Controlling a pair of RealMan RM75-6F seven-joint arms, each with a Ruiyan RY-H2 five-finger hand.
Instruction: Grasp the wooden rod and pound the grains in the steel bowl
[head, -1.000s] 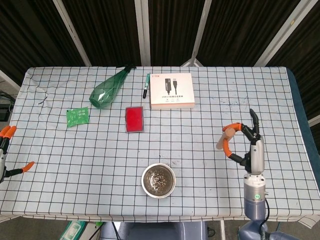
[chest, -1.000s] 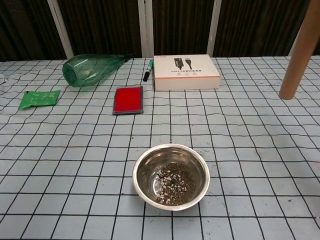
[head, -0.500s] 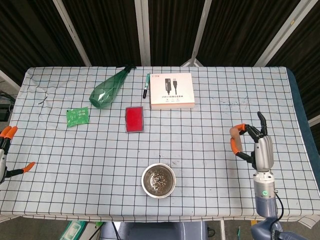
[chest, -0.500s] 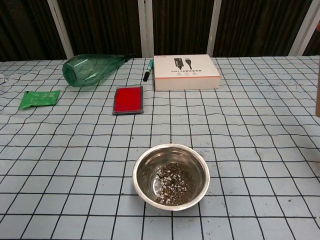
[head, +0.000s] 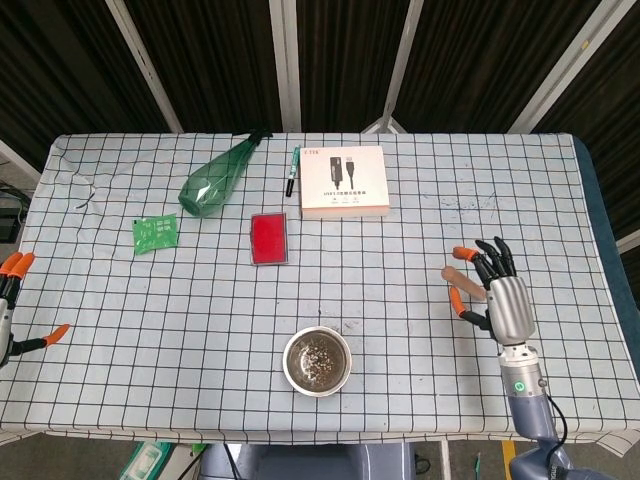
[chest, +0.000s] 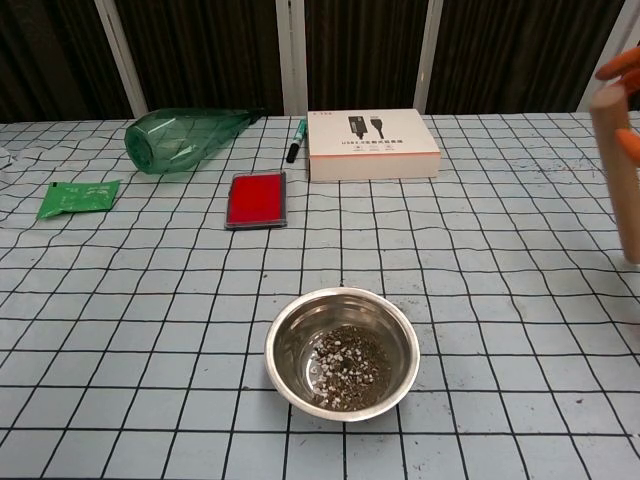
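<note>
Nearest you, the round steel bowl of crushed grains (chest: 343, 353) sits on the checked table (head: 150, 310). Your right hand (head: 497, 295) grips the pale wooden rod (chest: 618, 175) roughly upright, ready for pounding, well right of the bowl. Your left hand (head: 18, 300) waits open-fingered at the table's edge.

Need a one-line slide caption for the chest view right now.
Wooden rod held upright at the right edge by the right hand, well clear of the steel bowl of grains.
</note>
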